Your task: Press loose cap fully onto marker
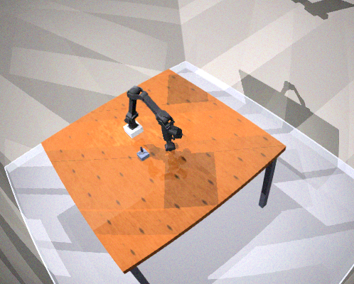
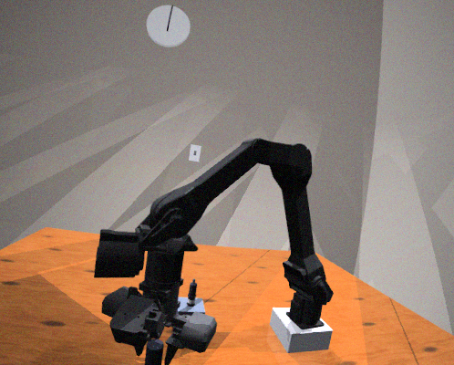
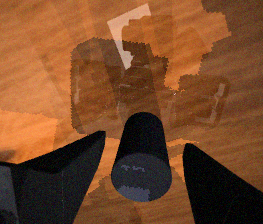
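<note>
The dark cylindrical cap (image 3: pixel 142 157) stands upright on the orange table, between my two fingers with a gap on each side. My gripper (image 3: pixel 144 143) is open and lowered around it, pointing down. In the exterior view the cap (image 2: pixel 154 352) shows at the bottom edge between the fingertips of the gripper (image 2: pixel 156 349). The dark marker (image 2: pixel 192 290) stands upright in the pale blue holder block (image 2: pixel 190 305) just behind the gripper. In the top view the marker in its holder (image 1: pixel 142 154) is to the left of the gripper (image 1: pixel 170 147), a short way apart. The cap is hidden there.
The arm's white base block (image 1: pixel 133 130) stands behind the holder, and shows at the right in the exterior view (image 2: pixel 300 333). The table's edges are far from the gripper on all sides.
</note>
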### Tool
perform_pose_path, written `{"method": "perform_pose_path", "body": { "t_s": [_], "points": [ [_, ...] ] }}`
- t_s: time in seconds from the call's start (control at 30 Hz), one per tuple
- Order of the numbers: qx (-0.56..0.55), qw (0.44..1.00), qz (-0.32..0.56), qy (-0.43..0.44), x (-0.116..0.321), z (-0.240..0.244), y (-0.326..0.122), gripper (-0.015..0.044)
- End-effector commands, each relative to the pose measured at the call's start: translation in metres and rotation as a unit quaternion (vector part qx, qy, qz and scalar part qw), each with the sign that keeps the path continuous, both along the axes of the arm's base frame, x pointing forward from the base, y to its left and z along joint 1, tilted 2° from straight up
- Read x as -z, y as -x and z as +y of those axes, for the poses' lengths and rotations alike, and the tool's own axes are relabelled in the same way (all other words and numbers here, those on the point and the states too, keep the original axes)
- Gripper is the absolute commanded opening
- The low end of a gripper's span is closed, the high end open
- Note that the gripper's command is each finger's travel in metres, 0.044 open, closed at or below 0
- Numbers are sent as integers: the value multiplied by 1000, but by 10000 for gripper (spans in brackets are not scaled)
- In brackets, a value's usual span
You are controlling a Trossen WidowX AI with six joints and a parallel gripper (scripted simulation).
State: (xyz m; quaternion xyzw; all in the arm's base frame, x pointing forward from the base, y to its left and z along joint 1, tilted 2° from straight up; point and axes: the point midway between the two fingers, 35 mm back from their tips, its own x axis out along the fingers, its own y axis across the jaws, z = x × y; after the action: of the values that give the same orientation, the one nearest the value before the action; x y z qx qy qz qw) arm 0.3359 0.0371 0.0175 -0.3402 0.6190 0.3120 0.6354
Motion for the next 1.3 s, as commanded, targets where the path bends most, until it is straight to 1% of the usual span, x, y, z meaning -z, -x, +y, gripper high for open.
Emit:
{"method": "perform_pose_path", "body": {
  "t_s": [0.0,0.13,0.43,0.53,1.1,1.27],
  "points": [
    [-2,1000,3,-1,5,0,0,244],
    [-2,1000,3,-1,5,0,1,139],
    [-2,1000,3,-1,5,0,1,79],
    [-6,1000,5,1,2,0,1,1],
    [-2,1000,3,-1,-53,1,2,0],
    [-2,1000,3,-1,-56,-2,3,0]
  ]
}}
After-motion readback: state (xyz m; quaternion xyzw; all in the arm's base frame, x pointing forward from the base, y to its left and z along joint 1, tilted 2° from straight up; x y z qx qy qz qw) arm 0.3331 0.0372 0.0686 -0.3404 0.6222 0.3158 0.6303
